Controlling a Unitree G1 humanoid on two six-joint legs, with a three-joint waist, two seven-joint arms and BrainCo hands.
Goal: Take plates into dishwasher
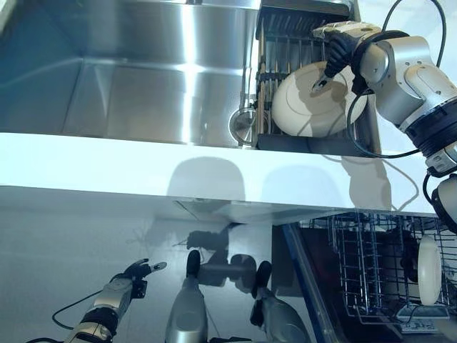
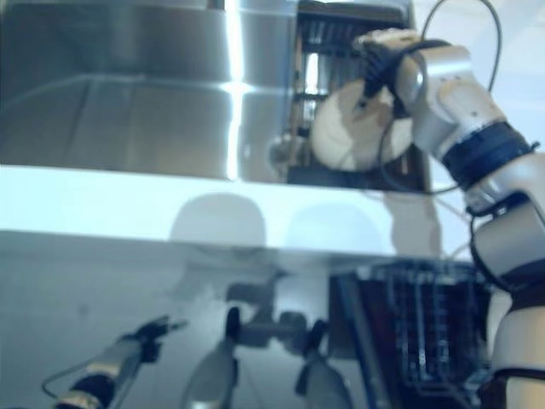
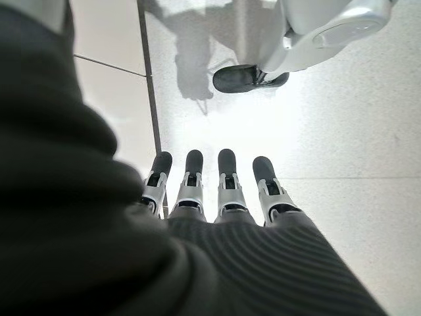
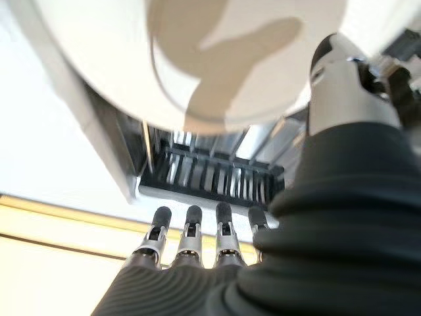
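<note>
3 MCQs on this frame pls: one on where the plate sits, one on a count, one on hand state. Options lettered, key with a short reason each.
1. Where is the large cream round plate?
A. In the dark wire drying rack beside the stainless steel sink
B. Flat on the white countertop
C. On the floor

2. How many white plates already stand in the dishwasher's wire basket?
A. None
B. One
C. Four

3. What is the left hand doing?
A. Curled round a plate
B. Hanging low over the floor, fingers straight, holding nothing
C. Pressing on the countertop

Key:
1 A, the plate leans in the rack, with the right hand at its upper edge.
2 B, a single white plate on edge shows in the basket.
3 B, the left wrist view shows straight fingers with only floor past them.
</note>
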